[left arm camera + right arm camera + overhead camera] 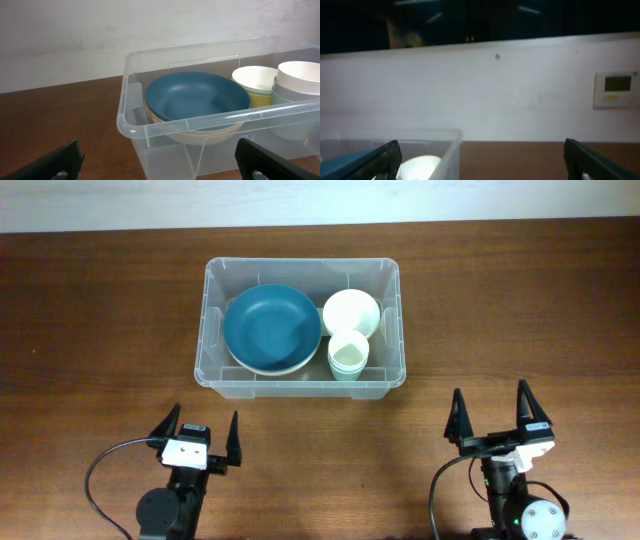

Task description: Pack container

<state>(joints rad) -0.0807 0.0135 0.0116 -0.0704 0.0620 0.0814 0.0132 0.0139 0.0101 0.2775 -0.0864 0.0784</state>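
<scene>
The clear plastic container [214, 370] stands at the table's middle back. Inside it a blue bowl [271, 328] lies on a stack of cream bowls at the left, with white and pale cups [350, 330] at the right. The left wrist view shows the container [131, 131], the blue bowl [195, 95] and the cups [280, 85] close up. My left gripper [201, 440] is open and empty in front of the container's left end. My right gripper [491, 418] is open and empty to its front right. The right wrist view shows the container's corner [451, 150].
The dark wooden table [90, 330] runs all round the container. A white wall [485, 90] with a small wall panel [616, 90] stands behind the table.
</scene>
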